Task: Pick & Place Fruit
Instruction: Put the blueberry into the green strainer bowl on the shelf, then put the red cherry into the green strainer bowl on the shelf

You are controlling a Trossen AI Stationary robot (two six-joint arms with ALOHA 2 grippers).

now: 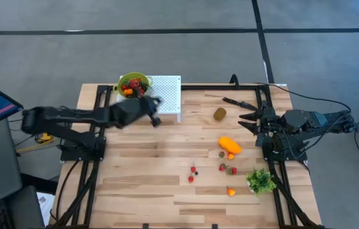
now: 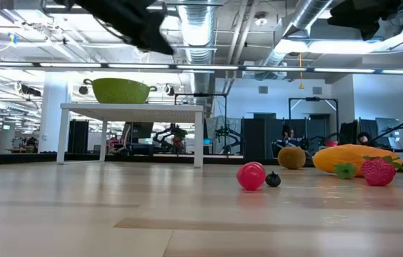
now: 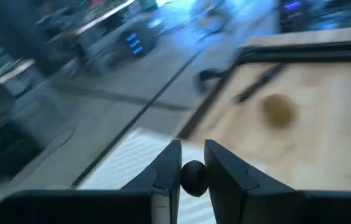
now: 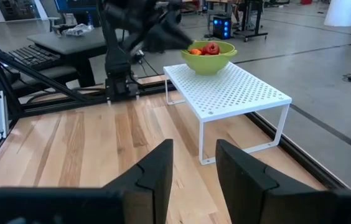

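Observation:
My left gripper [image 1: 155, 118] hangs in the air by the white perforated rack [image 1: 167, 95], shut on a small dark berry [image 3: 193, 178]. A green bowl [image 1: 133, 84] with red and orange fruit stands on the rack's far left corner. On the table lie a brownish kiwi [image 1: 220, 114], a long orange fruit [image 1: 229, 144] and several small berries [image 1: 192, 170], among them a red berry [image 2: 251, 175] and a dark one [image 2: 273, 179]. My right gripper [image 4: 194, 168] waits open at the right edge [image 1: 246, 117], with nothing between its fingers. My left gripper pinches the dark berry's two sides [image 3: 184, 177] between its two fingers [image 3: 166, 168]. The fingers come from the table's left, nearly level and tipped slightly down. The berry is lifted clear, above the rack's near edge.
A green leafy bunch [image 1: 261, 181] lies at the near right and a black knife [image 1: 240, 102] at the far right. Bare wood stretches over the table's left and middle, in front of the rack.

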